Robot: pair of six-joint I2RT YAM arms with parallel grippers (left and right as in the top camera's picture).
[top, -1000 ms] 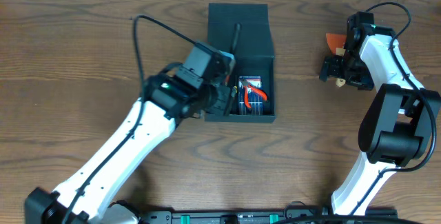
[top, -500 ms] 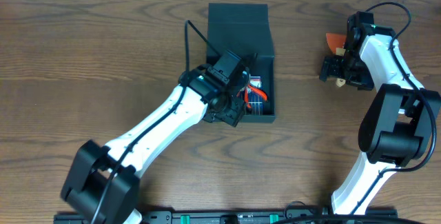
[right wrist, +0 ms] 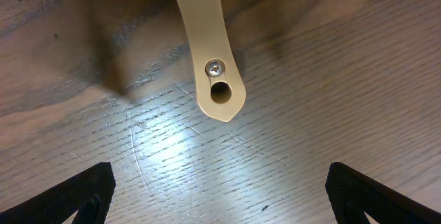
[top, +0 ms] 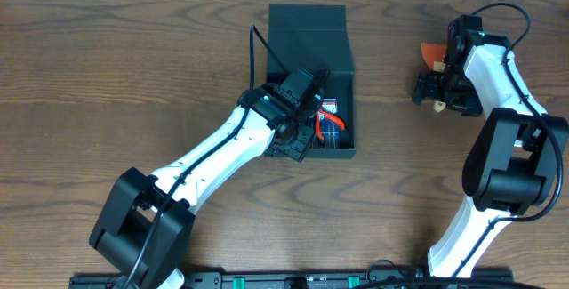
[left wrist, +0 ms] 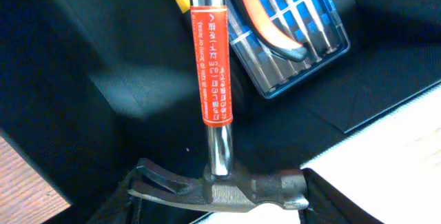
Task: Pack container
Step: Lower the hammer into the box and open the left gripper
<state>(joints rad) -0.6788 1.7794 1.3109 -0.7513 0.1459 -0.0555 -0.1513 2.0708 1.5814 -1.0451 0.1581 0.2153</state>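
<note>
**Hammer going into the box, mid-drop**

The left gripper (left wrist: 220, 196) is right over the open container (top: 307, 27), which sits directly under it on the desk (top: 107, 76). It looks clenched on the hammer (left wrist: 212, 65) by the head, with the shaft pointing away from the gripper into the box. A blue bit case (left wrist: 303, 38) and orange pliers (left wrist: 265, 24) lie just ahead and to the right of the shaft.

My read: this is the placing step. Next it needs to lower the hammer onto the bare floor beside that case and then let go.

The right gripper (right wrist: 220, 196) is spread wide and empty, well away from the box, with a beige handle (right wrist: 207, 52) just ahead of it.
</note>
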